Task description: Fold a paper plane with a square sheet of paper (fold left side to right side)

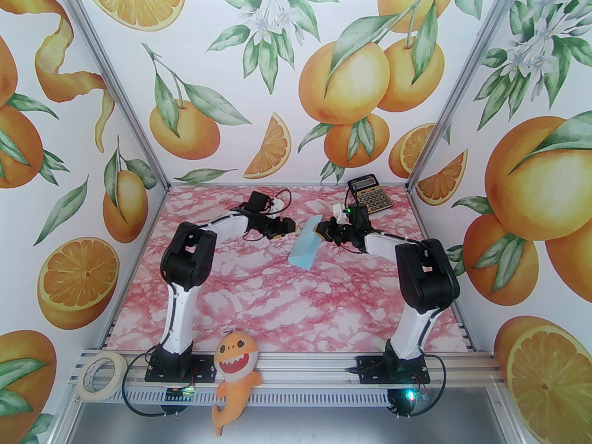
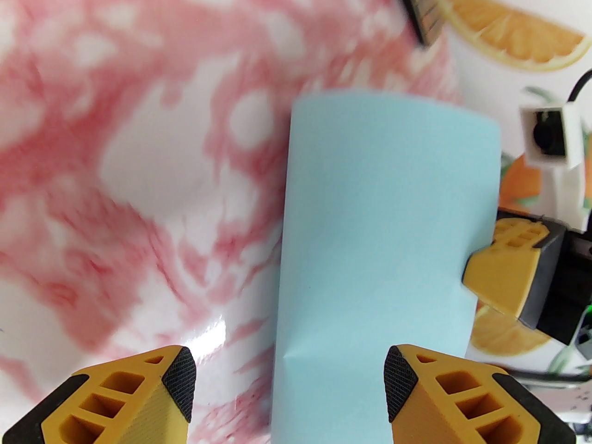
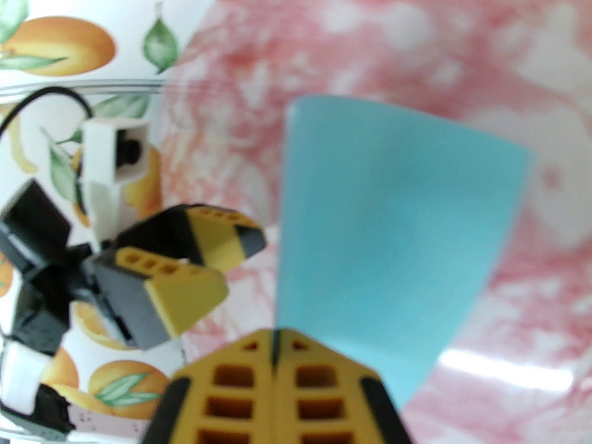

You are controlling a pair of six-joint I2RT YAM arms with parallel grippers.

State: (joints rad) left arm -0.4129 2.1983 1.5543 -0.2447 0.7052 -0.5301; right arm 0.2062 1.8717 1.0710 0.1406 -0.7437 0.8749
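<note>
The square sheet of paper (image 1: 304,246) is pale light-blue and shows as a narrow oblong, raised at a slant over the middle of the pink marble table (image 1: 259,303). My right gripper (image 1: 320,233) is shut on its far right edge. In the right wrist view the closed gripper (image 3: 275,340) pinches the near edge of the sheet (image 3: 388,229). My left gripper (image 1: 287,229) hovers open just left of the paper, apart from it. In the left wrist view that gripper (image 2: 289,377) stands wide, facing the sheet (image 2: 384,229), with the right arm's fingers (image 2: 502,271) at its right edge.
A black-and-gold calculator (image 1: 370,194) lies at the back right of the table, close behind the right wrist. A roll of tape (image 1: 100,376) and an orange plush shark (image 1: 234,377) sit on the near rail. Printed walls close in three sides.
</note>
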